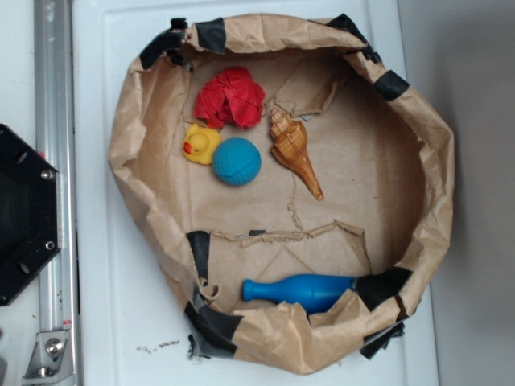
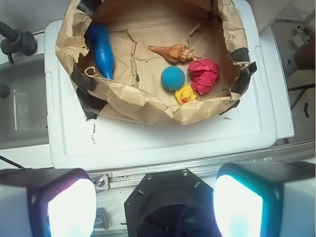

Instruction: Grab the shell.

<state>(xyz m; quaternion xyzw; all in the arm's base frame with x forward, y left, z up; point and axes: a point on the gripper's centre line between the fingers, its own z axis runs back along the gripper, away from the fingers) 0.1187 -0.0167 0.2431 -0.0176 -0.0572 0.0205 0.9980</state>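
Five loose items are held inside one crumpled brown paper basin patched with black tape (image 1: 438, 185) (image 2: 69, 47), which is set on a white plastic surface (image 1: 105, 314) (image 2: 163, 143).

Item 1: a glossy tan-brown spiral shell with a long orange-brown point (image 1: 294, 149) (image 2: 174, 52). It is laid flat on the basin floor just beside the blue ball, its ridged broad end near the red ball and its point directed away from it. Nothing is in contact with it from above.

Item 2: a round textured blue ball (image 1: 236, 161) (image 2: 173, 78), placed between the shell and the duck, touching or nearly touching the duck.

Item 3: a small yellow rubber duck with an orange beak (image 1: 200, 145) (image 2: 185, 94), seated on the far side of the blue ball from the shell.

Item 4: a red wrinkled paper-like ball (image 1: 230, 98) (image 2: 203, 74), lodged near the basin wall, close to both the duck and the shell's broad end.

Item 5: a blue plastic bowling-pin-shaped bottle (image 1: 302, 290) (image 2: 102, 49), laid on its side against the basin wall, well apart from the blue ball and partly covered by a folded paper edge.

End effector (image 2: 155, 207): seen only in the wrist view, with two brightly lit pads (image 2: 71, 210) held wide apart, nothing between them, positioned outside the basin and well apart from the shell.
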